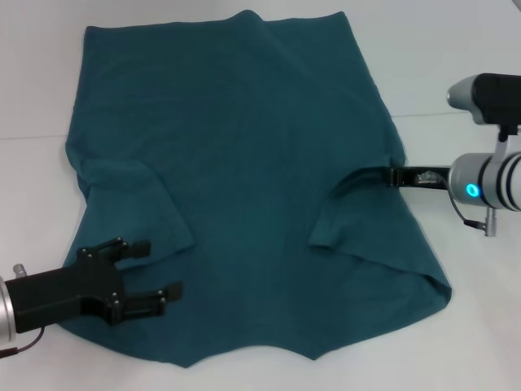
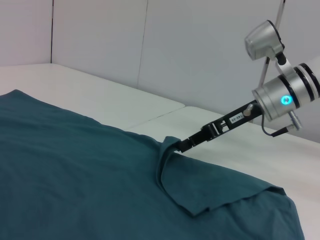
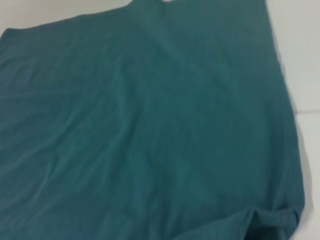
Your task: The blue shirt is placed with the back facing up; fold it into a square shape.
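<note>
The blue shirt [image 1: 260,163] is being shown spread flat on the white table [image 1: 456,65], plain side up, with its two sleeves lying folded inward over the body. Most of the tabletop in front of the robot is being covered by it.

The right gripper [image 1: 389,174] is being held at the shirt's right edge, just above the folded right sleeve. Its fingers are being kept pinched together on the cloth there, and a small ridge of fabric is being lifted toward them; in the left wrist view the same gripper [image 2: 179,145] is being seen with the shirt's edge drawn up into a peak at its tip. In the right wrist view only the shirt [image 3: 150,125] and parts of the white table are being shown, with a gathered fold at the near edge.

The left gripper [image 1: 155,272] is being held over the shirt's lower left corner, beside the folded left sleeve. Its fingers are being kept spread apart, one above the other, and nothing is being gripped between them.
</note>
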`<state>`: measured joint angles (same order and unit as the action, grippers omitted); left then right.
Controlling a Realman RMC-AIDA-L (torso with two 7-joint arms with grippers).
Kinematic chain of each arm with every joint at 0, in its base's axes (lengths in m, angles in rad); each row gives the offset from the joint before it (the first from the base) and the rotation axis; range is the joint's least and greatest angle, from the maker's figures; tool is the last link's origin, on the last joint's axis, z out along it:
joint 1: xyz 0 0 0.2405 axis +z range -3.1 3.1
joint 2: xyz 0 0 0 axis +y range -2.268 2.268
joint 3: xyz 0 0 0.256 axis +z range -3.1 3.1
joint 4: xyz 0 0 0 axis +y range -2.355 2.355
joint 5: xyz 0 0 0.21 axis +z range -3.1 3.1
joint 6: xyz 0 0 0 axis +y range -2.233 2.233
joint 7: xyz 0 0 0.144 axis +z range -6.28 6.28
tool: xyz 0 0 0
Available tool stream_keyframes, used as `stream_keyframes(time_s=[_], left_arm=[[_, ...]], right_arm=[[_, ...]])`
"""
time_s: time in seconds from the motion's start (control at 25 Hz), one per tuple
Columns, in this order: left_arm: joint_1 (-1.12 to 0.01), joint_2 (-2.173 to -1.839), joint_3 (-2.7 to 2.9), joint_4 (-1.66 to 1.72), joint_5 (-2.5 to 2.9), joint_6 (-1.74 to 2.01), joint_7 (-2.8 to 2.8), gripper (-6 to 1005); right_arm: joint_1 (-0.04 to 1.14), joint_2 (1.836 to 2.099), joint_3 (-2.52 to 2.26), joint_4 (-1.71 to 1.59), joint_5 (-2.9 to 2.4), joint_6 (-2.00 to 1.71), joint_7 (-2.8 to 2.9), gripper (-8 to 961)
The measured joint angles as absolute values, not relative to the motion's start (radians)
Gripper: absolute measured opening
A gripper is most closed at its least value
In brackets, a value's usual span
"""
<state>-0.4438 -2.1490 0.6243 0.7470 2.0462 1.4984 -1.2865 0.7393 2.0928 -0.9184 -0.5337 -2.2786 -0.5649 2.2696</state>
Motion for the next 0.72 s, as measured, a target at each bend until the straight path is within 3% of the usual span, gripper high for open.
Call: stream_keyframes(time_s=[0.72], left_arm=[[-0.446,-2.149,0.623,0.747,2.044,1.482,-1.287,934]], right_arm=[[0.786,2.103,-1.262,-0.486,-2.035,-0.232,2.269,75]])
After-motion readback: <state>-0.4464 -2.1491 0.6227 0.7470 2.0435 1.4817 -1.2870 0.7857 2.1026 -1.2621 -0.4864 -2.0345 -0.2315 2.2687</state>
